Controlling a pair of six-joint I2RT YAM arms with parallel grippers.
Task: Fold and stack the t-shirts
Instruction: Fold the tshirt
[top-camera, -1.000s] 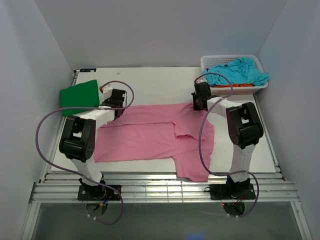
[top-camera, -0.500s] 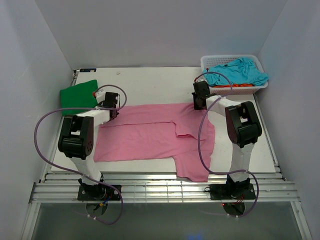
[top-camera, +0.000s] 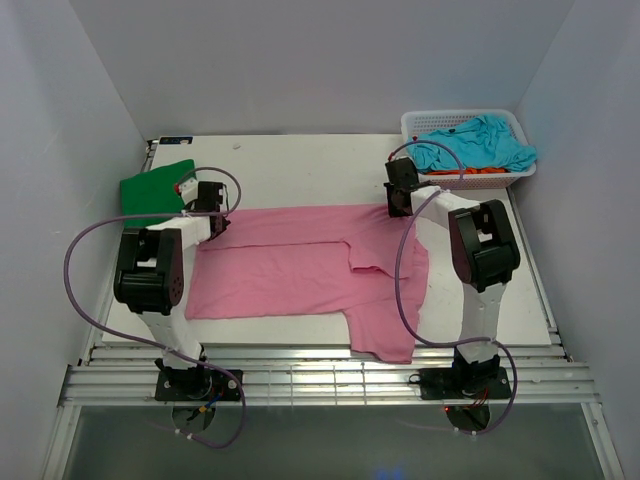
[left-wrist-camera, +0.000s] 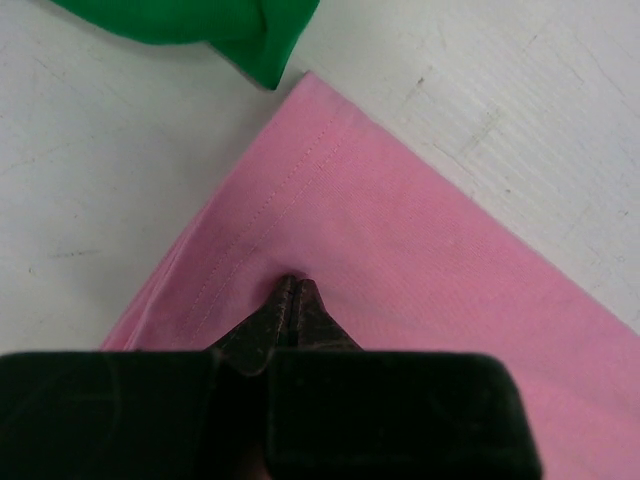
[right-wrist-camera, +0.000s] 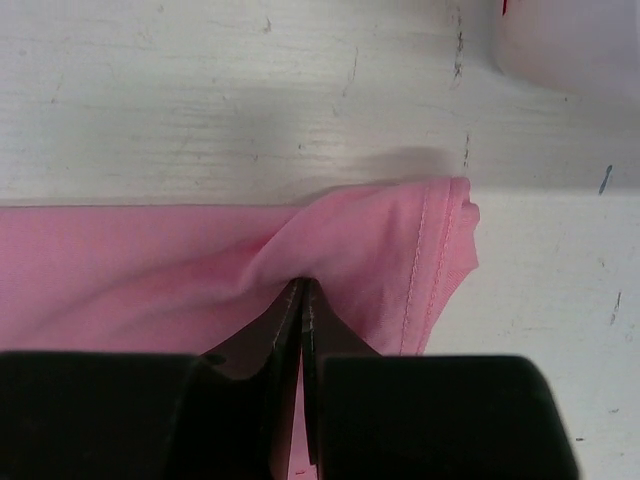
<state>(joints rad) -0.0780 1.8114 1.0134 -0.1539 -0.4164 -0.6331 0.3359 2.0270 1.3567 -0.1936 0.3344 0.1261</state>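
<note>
So the left pincer (left-wrist-camera: 293, 285), clamped on a far corner of the pink t-shirt (top-camera: 290, 265), has slid toward the green t-shirt (top-camera: 155, 190) at upper left, while the right pincer (right-wrist-camera: 301, 285) stays clamped on the opposite corner, stretching it flat mid-frame on the tabletop (top-camera: 300, 165), probably ready for folding.

Jaws pressed together pinch the pink t-shirt (right-wrist-camera: 150, 265) near its hemmed corner on the table (right-wrist-camera: 200, 100).

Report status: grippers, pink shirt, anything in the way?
Left gripper shut on pink shirt, far left corner. Right gripper shut on far right edge. Shirt spread on table. Green shirt close beside left corner.
</note>
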